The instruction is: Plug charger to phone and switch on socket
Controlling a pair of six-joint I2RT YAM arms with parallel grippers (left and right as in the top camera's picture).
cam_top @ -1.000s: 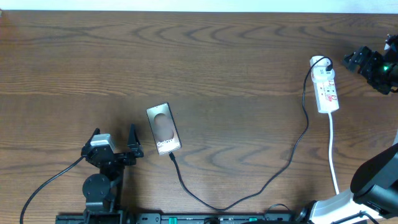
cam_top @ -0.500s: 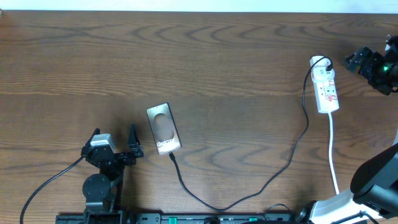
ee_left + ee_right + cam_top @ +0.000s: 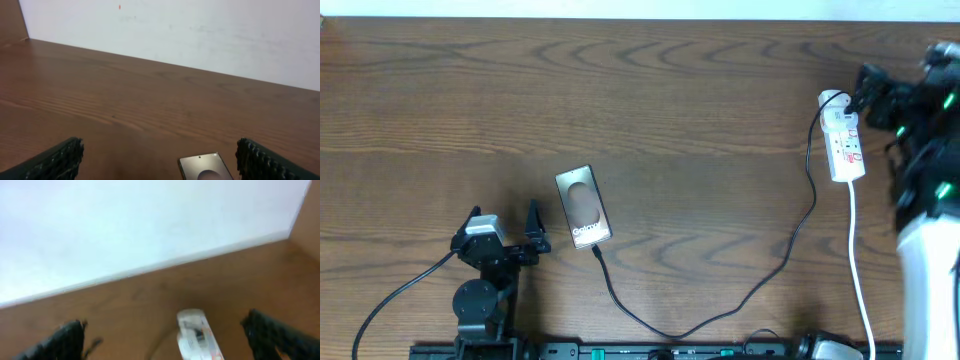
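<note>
The phone (image 3: 583, 207) lies face up on the wood table, left of centre; its top end also shows in the left wrist view (image 3: 206, 167). The charger cable (image 3: 760, 283) runs from the phone's near end in a loop to the socket (image 3: 843, 142), a white strip with red markings at the far right. The socket shows blurred in the right wrist view (image 3: 197, 335). My left gripper (image 3: 503, 222) is open and empty, just left of the phone. My right gripper (image 3: 876, 92) is open, just right of the socket's far end.
The socket's white lead (image 3: 858, 255) runs toward the table's near edge. A pale wall (image 3: 200, 30) rises behind the table's far edge. The left arm's black cable (image 3: 395, 297) trails to the near left.
My right arm has risen and turned, and its white body now fills the right edge. The left arm, phone and cable have not moved.
</note>
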